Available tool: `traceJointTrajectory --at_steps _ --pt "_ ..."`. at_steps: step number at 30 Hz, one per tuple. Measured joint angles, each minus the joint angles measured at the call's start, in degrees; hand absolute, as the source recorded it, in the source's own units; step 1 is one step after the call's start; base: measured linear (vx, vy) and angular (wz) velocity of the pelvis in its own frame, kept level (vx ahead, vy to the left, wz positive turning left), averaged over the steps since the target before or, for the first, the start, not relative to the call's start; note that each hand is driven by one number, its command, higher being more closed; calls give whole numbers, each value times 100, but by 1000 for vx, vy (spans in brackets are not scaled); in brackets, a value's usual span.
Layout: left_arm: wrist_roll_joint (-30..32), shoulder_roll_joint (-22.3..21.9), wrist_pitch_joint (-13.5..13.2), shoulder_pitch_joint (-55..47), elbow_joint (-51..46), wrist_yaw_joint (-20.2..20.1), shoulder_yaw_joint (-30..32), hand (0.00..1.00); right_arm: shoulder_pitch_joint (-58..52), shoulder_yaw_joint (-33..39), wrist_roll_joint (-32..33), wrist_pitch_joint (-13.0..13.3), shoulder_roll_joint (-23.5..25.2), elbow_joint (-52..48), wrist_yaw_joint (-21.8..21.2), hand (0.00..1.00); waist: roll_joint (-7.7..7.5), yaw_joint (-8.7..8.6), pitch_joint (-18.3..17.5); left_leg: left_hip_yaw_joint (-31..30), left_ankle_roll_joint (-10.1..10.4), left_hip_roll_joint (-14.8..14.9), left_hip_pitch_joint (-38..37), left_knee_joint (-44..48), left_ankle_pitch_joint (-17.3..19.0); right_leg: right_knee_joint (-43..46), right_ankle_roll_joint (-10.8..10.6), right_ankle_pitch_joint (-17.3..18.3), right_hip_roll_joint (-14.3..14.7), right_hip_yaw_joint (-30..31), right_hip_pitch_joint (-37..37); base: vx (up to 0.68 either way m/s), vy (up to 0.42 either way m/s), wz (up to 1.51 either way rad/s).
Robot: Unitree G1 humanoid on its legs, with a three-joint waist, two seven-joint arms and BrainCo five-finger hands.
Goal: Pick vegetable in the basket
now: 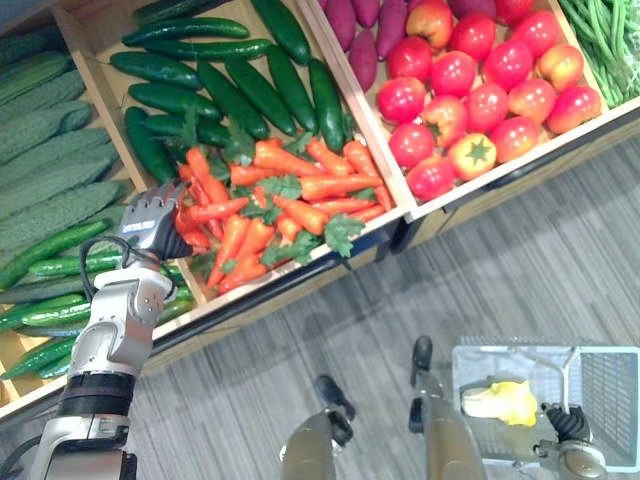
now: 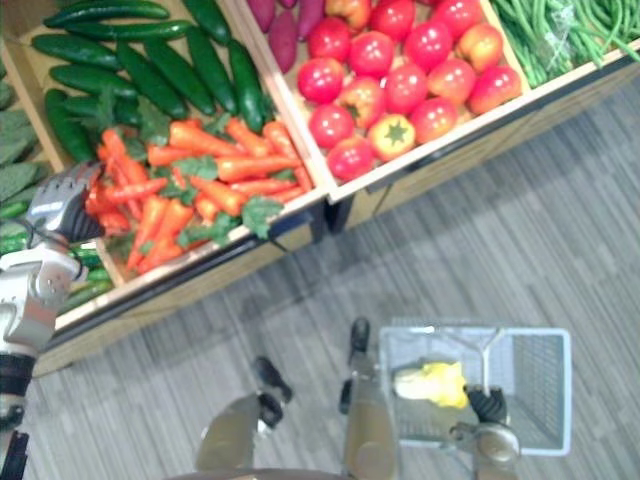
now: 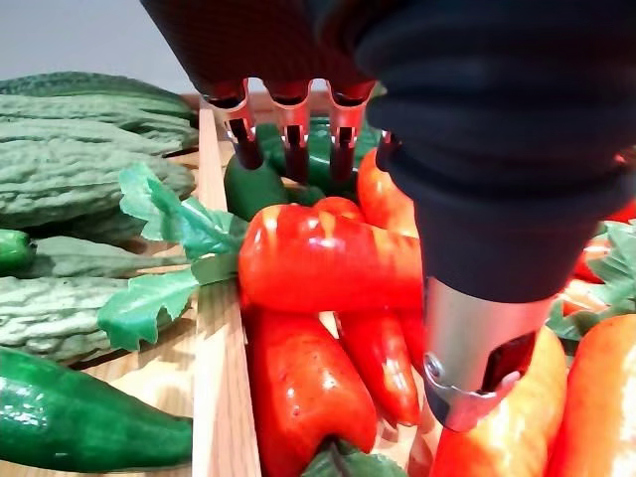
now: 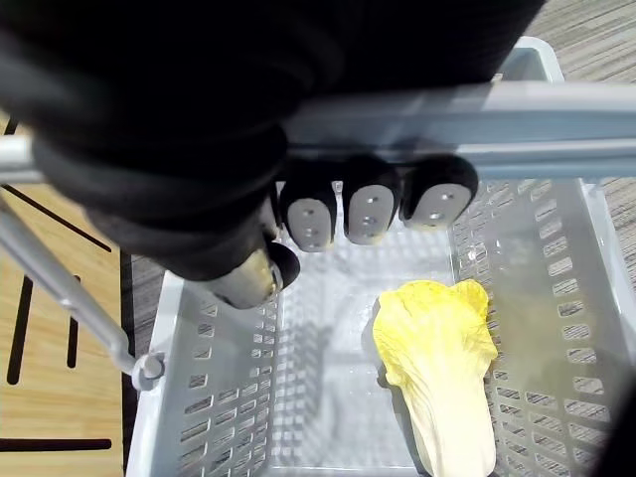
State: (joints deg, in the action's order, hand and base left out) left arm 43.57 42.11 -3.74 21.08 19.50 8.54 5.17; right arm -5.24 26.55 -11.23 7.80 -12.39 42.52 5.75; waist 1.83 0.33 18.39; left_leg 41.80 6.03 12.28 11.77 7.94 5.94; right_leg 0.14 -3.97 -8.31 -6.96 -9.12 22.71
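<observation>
Orange carrots with green leafy tops lie piled in a wooden bin. My left hand hovers over the pile's left end, open, its fingers straight above a carrot and its thumb close beside it, holding nothing. At the lower right hangs a grey plastic basket with a yellow-white cabbage lying inside. My right hand is shut on the basket's handle, fingers curled round the bar.
Smooth cucumbers fill the bin behind the carrots, bumpy bitter gourds the bin to the left past a wooden divider. Tomatoes, purple sweet potatoes and green beans lie to the right. Grey floor runs below the stand.
</observation>
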Motion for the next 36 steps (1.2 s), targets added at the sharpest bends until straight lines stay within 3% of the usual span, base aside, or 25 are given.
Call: traceJointTrajectory --at_steps 1,2,10,11,19,26,36 --pt "0 -7 16 94 9 4 0 0 0 -13 0 10 7 -49 0 100 -12 -6 7 5 -4 34 71 48 2 -7 -51 -69 8 28 46 -57 -4 4" --pt "0 -33 18 197 41 9 0 100 -3 -13 2 8 19 -83 0 100 -32 -9 19 2 -14 45 105 62 8 -6 -57 -73 8 32 61 -64 -4 6" --pt "5 -392 190 499 121 178 0 100 -2 -146 4 13 56 -160 3 100 -146 -16 84 8 -27 206 252 241 19 -65 -122 -237 92 106 126 -47 -24 -1" --pt "6 -397 195 553 121 251 2 100 -3 -202 4 13 56 -173 14 100 -151 -9 87 9 -27 251 311 261 21 -113 -208 -295 120 143 153 -40 -28 -4" --pt "4 -621 272 579 94 401 95 100 -4 -404 2 18 91 -389 15 100 -197 -20 111 103 -35 460 413 463 32 -246 -169 -503 291 345 221 -23 -38 -10" --pt "2 -634 270 300 -79 419 109 100 16 -470 -2 36 92 -373 14 100 -261 -52 138 228 -22 586 402 645 39 -331 -209 -544 398 606 211 -3 -41 -12" --pt "31 -640 313 -138 -416 423 635 100 5 -474 -26 28 88 -60 5 100 -332 -112 90 139 -18 617 223 749 39 -559 -212 -535 425 669 -138 -12 -22 0"
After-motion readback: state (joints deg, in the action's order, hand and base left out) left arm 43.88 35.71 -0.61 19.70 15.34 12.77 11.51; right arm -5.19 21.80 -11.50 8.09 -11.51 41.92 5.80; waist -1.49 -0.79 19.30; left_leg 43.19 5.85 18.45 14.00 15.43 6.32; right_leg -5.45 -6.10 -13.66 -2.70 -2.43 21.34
